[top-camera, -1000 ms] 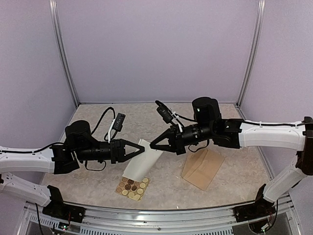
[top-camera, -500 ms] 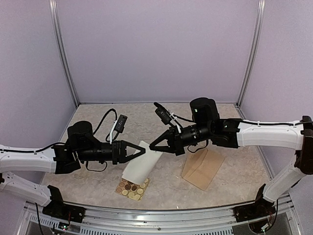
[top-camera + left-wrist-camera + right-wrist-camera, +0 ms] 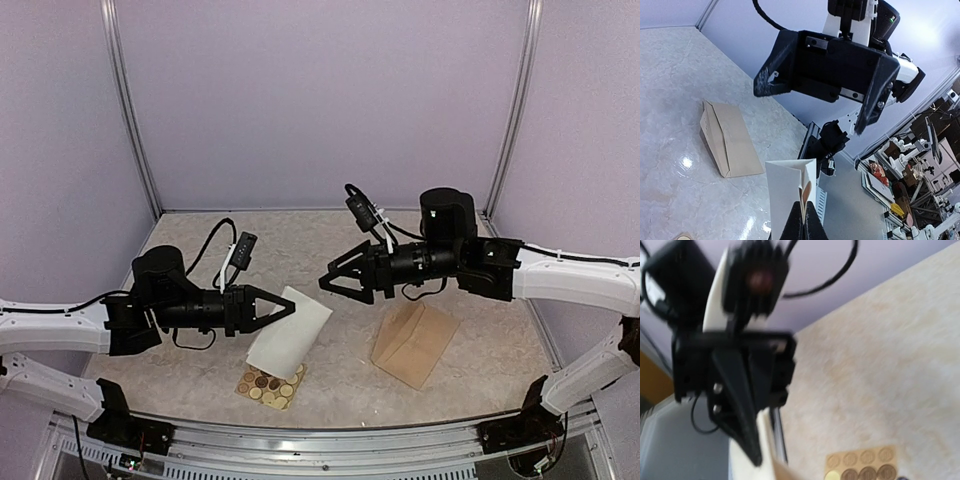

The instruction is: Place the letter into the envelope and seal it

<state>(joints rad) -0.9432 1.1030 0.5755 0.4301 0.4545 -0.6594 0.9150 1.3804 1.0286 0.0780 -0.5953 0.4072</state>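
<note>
Our right gripper (image 3: 330, 283) has just let go of the folded letter (image 3: 290, 338) and drawn back, jaws wide and empty. Our left gripper (image 3: 288, 306) stays clamped on the letter's edge, holding it above the counter (image 3: 330, 235). The envelope (image 3: 413, 343) lies apart to the right, so insertion comes next.

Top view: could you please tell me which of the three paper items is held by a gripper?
The white letter, pinched in the left gripper; the tan envelope and sticker sheet lie loose, in no gripper.
</note>
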